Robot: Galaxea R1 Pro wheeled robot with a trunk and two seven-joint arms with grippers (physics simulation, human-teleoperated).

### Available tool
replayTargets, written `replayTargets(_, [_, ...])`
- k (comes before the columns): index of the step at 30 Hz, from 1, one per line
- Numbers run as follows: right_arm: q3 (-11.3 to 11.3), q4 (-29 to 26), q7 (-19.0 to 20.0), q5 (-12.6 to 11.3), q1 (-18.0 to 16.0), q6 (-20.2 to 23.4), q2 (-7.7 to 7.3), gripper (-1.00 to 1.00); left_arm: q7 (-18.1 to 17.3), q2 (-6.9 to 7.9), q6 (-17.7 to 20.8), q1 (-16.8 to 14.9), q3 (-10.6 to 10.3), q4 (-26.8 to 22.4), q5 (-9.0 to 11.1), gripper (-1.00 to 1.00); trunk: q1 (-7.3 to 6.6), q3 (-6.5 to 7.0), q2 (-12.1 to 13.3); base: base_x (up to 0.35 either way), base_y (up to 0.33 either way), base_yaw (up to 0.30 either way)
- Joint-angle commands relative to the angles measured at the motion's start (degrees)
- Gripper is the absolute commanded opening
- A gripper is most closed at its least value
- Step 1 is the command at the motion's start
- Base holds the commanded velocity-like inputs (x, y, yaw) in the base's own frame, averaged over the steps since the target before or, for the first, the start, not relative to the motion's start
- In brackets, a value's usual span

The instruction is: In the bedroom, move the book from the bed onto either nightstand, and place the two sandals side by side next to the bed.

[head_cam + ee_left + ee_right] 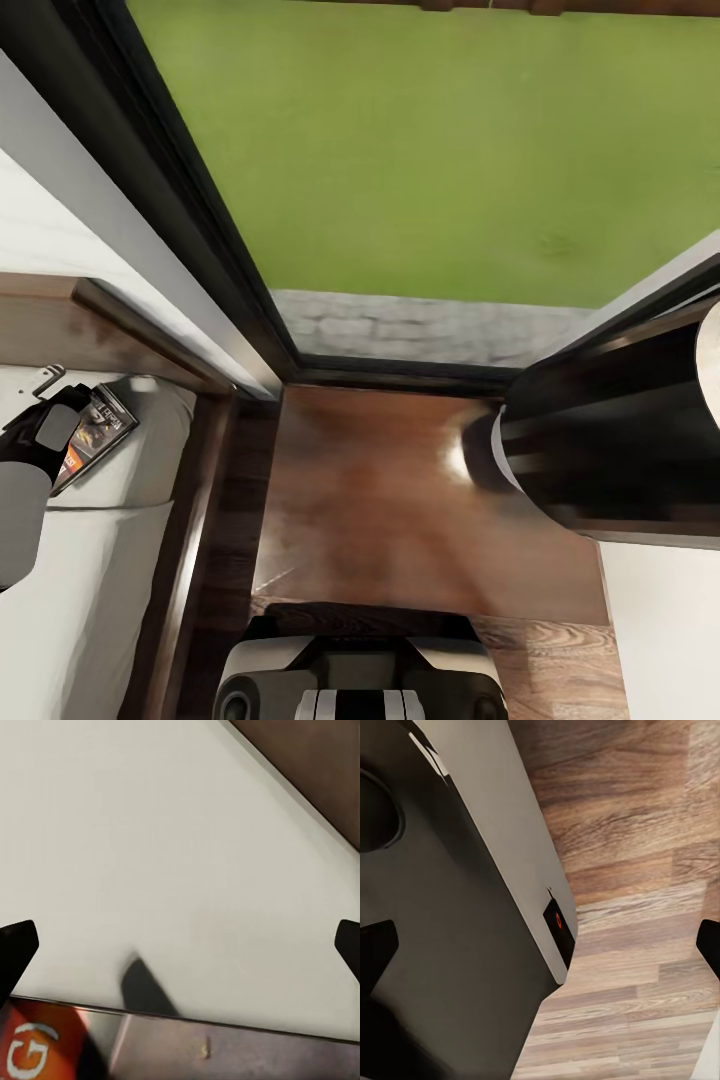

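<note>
left hand [62, 400] over book [100, 428] on bed [90, 570], fingers spread, lining up grab; nightstand [400, 500] close by.

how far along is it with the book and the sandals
Nothing looks finished yet. The book lies on the bed, with the left claw right at it; the left wrist view shows the fingertips spread wide over the cover's edge, so no grip is closed. The nightstand top beside the bed is bare except for a black lamp. Left: grasp the book, move it there, then place both sandals.
</note>
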Motion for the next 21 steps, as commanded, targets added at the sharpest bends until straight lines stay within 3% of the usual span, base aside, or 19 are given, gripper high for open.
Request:
replayTargets(1, [-0.44,0.21,0.30,-0.21,-0.07,-0.08,-0.03,1.00,0.12,-0.04,0.34,0.03,0.19,0.20,1.00,1.00,0.01,-0.03,-0.02,0.000,0.000,0.000])
replayTargets(21, [-0.44,0.21,0.30,-0.21,-0.05,-0.08,-0.04,1.00,0.12,-0.06,0.34,0.03,0.16,0.28,1.00,1.00,0.01,-0.03,-0.02,0.000,-0.047,0.000])
